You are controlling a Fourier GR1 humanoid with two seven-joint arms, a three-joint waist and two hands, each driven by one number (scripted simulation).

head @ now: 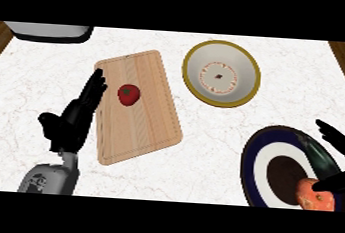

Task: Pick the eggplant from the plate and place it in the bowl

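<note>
To the left of the wooden cutting board [137, 108], which I took as my landmark, I saw the left hand [73, 116] resting with its fingers straight and up, holding nothing, just beside the board's left edge. On the board itself lay a red tomato [129, 94], no part of my job. Beyond the board's far left corner sat a white appliance [49, 31], cut off by the view's edge. Right of the board's upper end stood the bowl [221, 74], white inside with a yellow rim, nothing in it that I could make out apart from a small dark mark at its centre.

Well right of the board's near end was the plate [265, 164], dark blue with a white ring and dark centre. The right hand [338, 148] was over the plate's right side, its fingers spread above and its thumb curling toward an orange-red object [316, 195] at the plate's near right edge; it looked nothing like a purple eggplant, but a second, dark, long object also lay on the plate, under the fingers. The hand had not closed on either. The orange-red object lay just below the thumb, partly cut off, so I could not read its long axis or which way it pointed. I judged the right hand by far the nearer, and the bowl lay up and left of it.
</note>
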